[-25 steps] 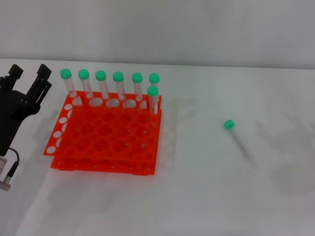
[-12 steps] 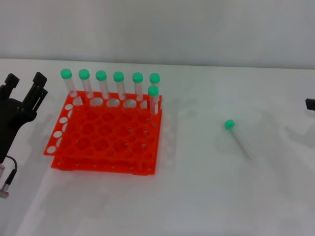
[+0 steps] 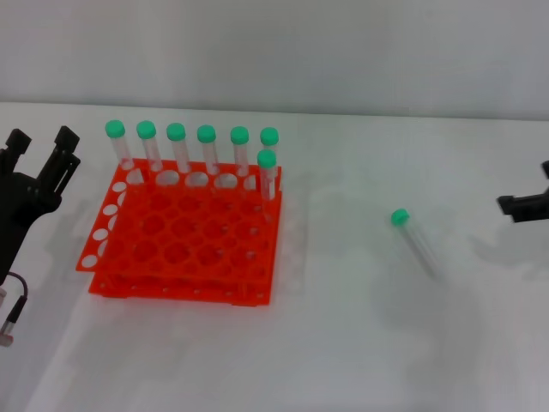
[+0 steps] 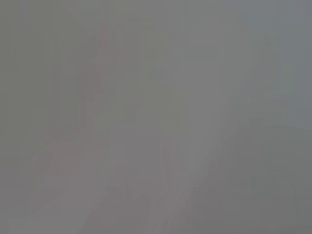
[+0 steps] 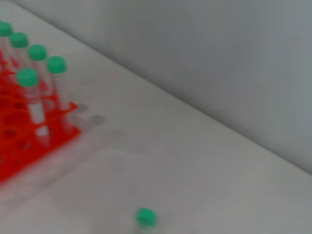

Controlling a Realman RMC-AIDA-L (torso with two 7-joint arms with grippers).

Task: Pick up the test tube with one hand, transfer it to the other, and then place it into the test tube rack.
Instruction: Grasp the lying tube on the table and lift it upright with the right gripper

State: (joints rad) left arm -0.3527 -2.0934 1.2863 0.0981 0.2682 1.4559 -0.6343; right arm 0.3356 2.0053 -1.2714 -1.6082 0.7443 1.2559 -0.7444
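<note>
The test tube (image 3: 415,239), clear with a green cap (image 3: 400,217), lies loose on the white table, right of centre. Its cap also shows in the right wrist view (image 5: 146,217). The orange-red test tube rack (image 3: 184,245) stands left of centre with several green-capped tubes (image 3: 206,146) upright along its far side; it also shows in the right wrist view (image 5: 24,146). My left gripper (image 3: 41,139) is open and empty, just left of the rack. My right gripper (image 3: 525,204) shows partly at the right edge, well right of the lying tube and apart from it.
The table's far edge meets a grey wall (image 3: 274,51). White table surface (image 3: 343,326) lies between the rack and the lying tube. The left wrist view is a plain grey blur with nothing to make out.
My right gripper has come into view from the right edge, moving left toward the lying tube. My left gripper shifted slightly left, then stayed. The tube and rack have not moved.
</note>
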